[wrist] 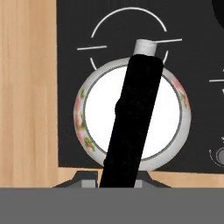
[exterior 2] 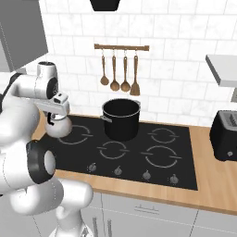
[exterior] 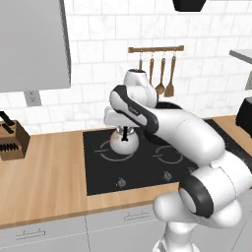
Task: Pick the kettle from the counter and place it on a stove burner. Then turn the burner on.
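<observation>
The gripper [exterior: 127, 132] is pointing down over the left part of the black cooktop [exterior: 142, 170], its jaws clamping narrowly on the black arched handle [wrist: 131, 127] of the kettle [exterior: 121, 143]. The kettle is hanging upright in that grip over the left stove burner [exterior: 114, 151], near the cooktop's left edge; whether its base is touching the glass cannot be told. From the hand view the handle is crossing the kettle's pale lid, and the spout [wrist: 145, 45] is pointing toward the burner ring. A tall black pot [exterior 2: 121, 119] is standing on the rear middle of the cooktop. The wooden counter [exterior: 44, 177] is stretching left, carrying a knife block [exterior: 12, 140] by the wall.
</observation>
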Tool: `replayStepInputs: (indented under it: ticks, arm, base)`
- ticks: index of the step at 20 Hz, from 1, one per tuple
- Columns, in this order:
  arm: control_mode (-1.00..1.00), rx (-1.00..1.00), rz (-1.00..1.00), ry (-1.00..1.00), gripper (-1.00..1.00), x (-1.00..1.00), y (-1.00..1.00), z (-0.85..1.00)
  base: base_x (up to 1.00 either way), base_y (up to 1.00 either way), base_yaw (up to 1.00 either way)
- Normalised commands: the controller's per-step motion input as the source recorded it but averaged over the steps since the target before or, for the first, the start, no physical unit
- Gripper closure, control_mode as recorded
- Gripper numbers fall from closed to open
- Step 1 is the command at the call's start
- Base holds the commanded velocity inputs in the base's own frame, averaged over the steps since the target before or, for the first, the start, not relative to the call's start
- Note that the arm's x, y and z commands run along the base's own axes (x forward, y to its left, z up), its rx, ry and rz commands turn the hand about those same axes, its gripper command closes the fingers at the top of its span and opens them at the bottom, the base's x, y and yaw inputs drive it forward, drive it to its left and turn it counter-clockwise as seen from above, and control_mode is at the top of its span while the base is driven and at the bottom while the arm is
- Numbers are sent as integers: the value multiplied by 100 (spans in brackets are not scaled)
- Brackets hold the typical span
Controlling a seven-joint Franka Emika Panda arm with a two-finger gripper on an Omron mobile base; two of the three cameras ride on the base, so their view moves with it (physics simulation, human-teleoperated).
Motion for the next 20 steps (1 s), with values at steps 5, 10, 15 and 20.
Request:
replayStepInputs:
  ticks: [5, 10, 15, 20]
  arm:
    - [-100, -3, 3, 7, 100, 59, 0, -20]
    - [-100, -6, 2, 14, 100, 42, 0, -54]
    - [-100, 0, 0, 3, 100, 20, 0, -38]
    - [-100, 0, 0, -1, 100, 34, 0, -15]
  base:
    - [0, 0, 0]
    - [0, 0, 0]
    - [0, 0, 0]
    - [0, 0, 0]
